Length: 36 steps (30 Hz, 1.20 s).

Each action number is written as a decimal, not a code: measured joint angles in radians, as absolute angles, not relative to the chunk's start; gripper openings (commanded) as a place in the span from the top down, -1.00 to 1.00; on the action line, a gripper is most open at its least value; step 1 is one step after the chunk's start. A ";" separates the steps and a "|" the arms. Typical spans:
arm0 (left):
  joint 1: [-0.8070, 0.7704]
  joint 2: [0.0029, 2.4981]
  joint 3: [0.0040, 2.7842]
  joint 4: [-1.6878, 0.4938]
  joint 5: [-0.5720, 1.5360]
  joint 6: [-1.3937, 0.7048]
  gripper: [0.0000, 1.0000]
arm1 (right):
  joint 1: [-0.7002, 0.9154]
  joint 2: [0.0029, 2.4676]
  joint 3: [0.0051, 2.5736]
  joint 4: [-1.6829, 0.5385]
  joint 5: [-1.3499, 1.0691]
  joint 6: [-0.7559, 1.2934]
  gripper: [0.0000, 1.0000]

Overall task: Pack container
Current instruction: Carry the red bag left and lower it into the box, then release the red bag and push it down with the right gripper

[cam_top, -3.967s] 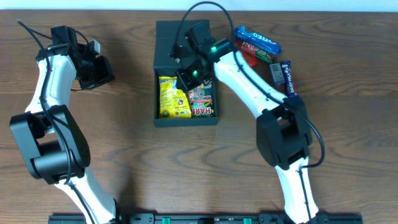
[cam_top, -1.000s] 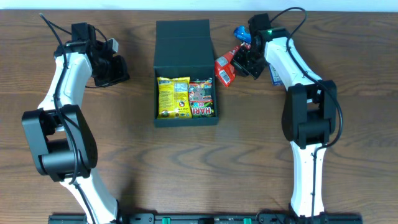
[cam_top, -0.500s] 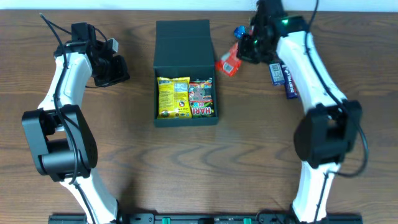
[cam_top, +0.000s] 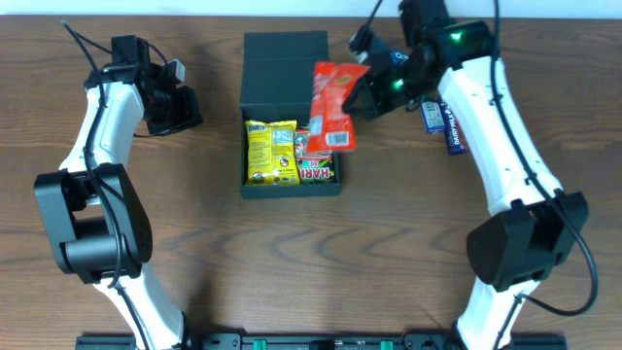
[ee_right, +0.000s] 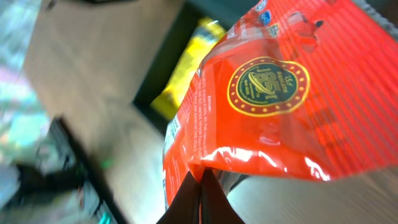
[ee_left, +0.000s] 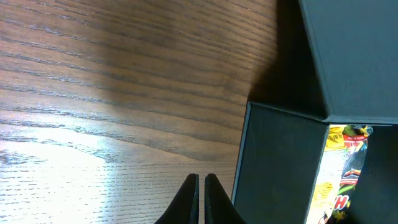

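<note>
Status: right pincer [cam_top: 360, 97] is clamped on one edge of a red packet [cam_top: 332, 107], which hangs above the container [cam_top: 292, 189], over the side nearer the table's right edge. I cannot tell whether the packet touches what lies inside. The container sits near the far edge of the table [cam_top: 389, 253], about midway along it, with its lid [cam_top: 284, 60] open toward that edge. Inside are a yellow packet [cam_top: 271, 151] and, just beside it, a red-and-green packet [cam_top: 316, 173], partly hidden by the red one. Left pincer [cam_top: 177, 109] has its fingers together on nothing, toward the far left corner, well apart from the container. Blue bars [cam_top: 444, 124] lie near the far edge, right of the container.
</note>
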State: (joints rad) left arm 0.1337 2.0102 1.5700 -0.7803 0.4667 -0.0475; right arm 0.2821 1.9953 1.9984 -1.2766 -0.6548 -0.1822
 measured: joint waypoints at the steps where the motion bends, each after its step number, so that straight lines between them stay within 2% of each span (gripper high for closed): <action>1: 0.134 2.010 1.570 -0.781 0.467 -0.047 0.88 | 0.294 1.996 1.998 -1.283 -0.667 -0.208 0.97; 5: 0.134 2.009 1.570 -0.781 0.467 -0.047 0.88 | 0.345 2.015 1.993 -1.284 -0.701 -0.280 0.97; 12: 0.134 2.006 1.570 -0.782 0.467 -0.047 0.88 | 0.372 2.130 1.932 -1.234 -0.719 -0.279 0.97; 21: 0.134 2.006 1.570 -0.782 0.467 -0.047 0.88 | 0.371 2.173 1.794 -1.023 -0.677 -0.132 0.97; 28: 0.134 2.006 1.570 -0.781 0.467 -0.044 0.88 | 0.371 2.173 1.776 -0.957 -0.520 0.022 0.97; 36: 0.134 2.006 1.570 -0.782 0.467 -0.044 0.88 | 0.382 2.173 1.776 -0.905 -0.466 0.117 0.94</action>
State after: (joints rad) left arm 0.1337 2.0064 1.5700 -0.7818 0.4667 -0.0441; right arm 0.3817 2.1735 1.7756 -0.9047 -0.4664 0.1165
